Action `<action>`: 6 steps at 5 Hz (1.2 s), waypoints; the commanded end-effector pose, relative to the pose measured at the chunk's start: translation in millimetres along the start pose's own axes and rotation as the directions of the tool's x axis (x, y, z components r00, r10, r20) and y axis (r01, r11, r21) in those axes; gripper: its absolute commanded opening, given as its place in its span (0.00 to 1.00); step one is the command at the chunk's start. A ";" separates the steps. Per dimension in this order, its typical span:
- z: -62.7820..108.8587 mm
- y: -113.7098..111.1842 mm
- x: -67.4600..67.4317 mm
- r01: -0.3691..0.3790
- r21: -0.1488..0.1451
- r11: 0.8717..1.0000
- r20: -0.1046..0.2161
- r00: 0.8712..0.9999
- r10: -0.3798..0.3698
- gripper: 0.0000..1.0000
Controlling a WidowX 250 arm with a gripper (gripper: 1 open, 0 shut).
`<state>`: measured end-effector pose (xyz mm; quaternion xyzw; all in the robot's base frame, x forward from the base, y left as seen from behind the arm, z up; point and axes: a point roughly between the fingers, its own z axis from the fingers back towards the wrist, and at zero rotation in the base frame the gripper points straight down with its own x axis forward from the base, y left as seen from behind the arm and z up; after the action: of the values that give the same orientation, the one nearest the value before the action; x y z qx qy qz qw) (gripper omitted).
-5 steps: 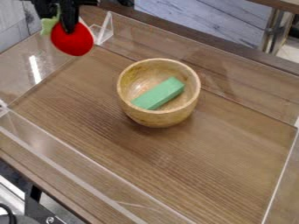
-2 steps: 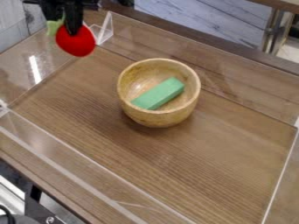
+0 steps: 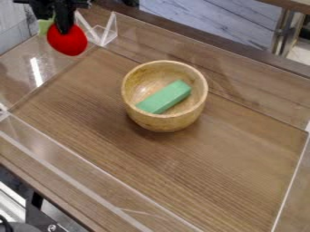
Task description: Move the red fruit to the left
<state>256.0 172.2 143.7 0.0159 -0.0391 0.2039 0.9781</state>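
Observation:
The red fruit (image 3: pixel 68 40), small and round with a green leafy top, hangs at the upper left of the camera view, just above the wooden table's far-left part. My gripper (image 3: pixel 63 24) comes straight down onto it from the top edge, its dark fingers shut on the fruit's top. Most of the gripper body is cut off by the frame edge.
A wooden bowl (image 3: pixel 133 104) sits mid-table with a green rectangular block (image 3: pixel 164 96) lying in it. Clear plastic walls (image 3: pixel 107 32) ring the table (image 3: pixel 158 172). A grey shelf and table leg stand behind at upper right.
The gripper and the red fruit have shifted a little to the left across the frames. The bowl and block stay put.

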 end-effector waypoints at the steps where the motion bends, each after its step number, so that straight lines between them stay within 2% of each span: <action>1: 13.7 -2.8 13.3 -0.010 0.005 1.000 0.046 0.999 0.010 0.00; 3: 11.5 -11.3 25.9 0.023 -0.008 1.000 0.028 0.999 -0.023 0.00; 4: 5.7 -12.0 35.4 0.001 -0.013 1.000 0.015 1.000 -0.001 0.00; 5: -2.7 -9.4 46.5 -0.017 -0.011 1.000 0.004 1.000 0.017 0.00; 6: -9.7 1.9 51.2 0.017 -0.004 1.000 -0.005 1.000 -0.017 0.00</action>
<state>298.0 187.6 116.6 -0.0014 -0.0046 0.1951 0.9808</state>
